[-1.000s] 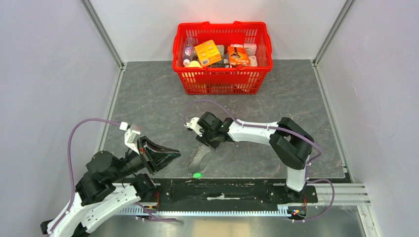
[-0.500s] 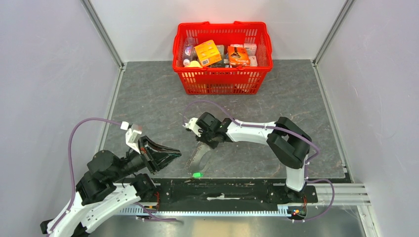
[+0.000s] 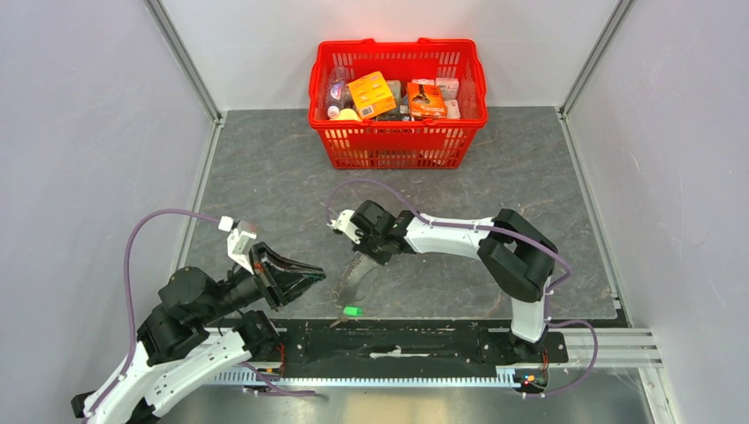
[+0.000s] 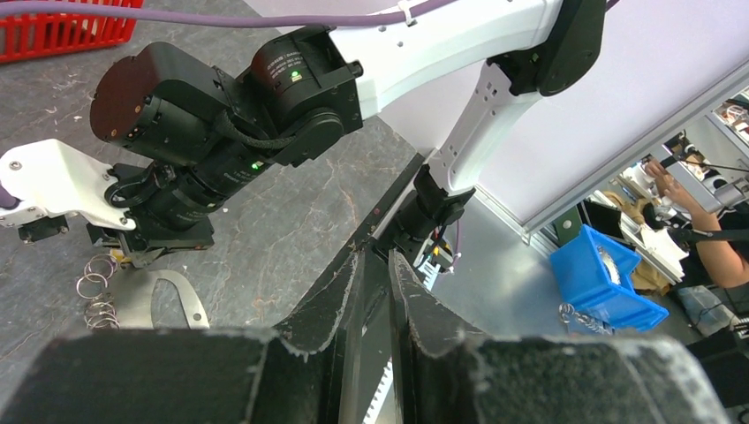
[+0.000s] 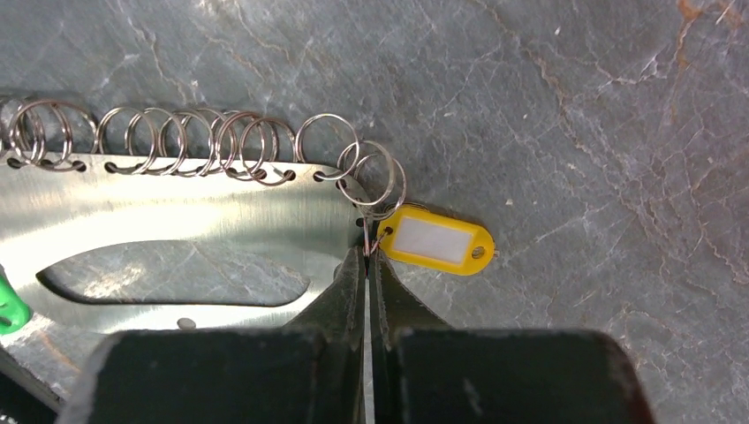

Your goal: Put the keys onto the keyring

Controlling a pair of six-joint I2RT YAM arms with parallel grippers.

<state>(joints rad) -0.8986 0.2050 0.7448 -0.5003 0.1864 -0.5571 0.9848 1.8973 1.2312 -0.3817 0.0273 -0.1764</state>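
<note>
Keyring [image 5: 177,212] at the fingertips: a thin wire loop at the end of its row of rings is pinched by the right gripper [image 5: 367,254], whose jaws are pressed together on it.
Yellow key [image 5: 437,241]: laid flat on the table [image 5: 574,132] just beside the pinched loop, one end touching it; whether it is already threaded cannot be told.
Keyring body: a flat, shiny metal plate with a long cutout is seen lying on the table, with small rings strung through holes along one edge.
Green key [image 3: 353,312]: laid apart, near the plate's end closest to the arm bases, joined to no ring.
Left gripper [image 3: 311,275]: held off the table to the left, well apart from the keyring; only a narrow gap is shown between its fingers, and nothing is seen in it.
Red basket [image 3: 397,152]: set at the far edge, not involved.
Handling: the plate is judged stiff, light and likely to slide; the rings are judged thin, springy and slippery, easily lost from a pinch.
Hold: a ring is best taken across its wire, each key by its plastic head, with the plate steadied by the other arm.
</note>
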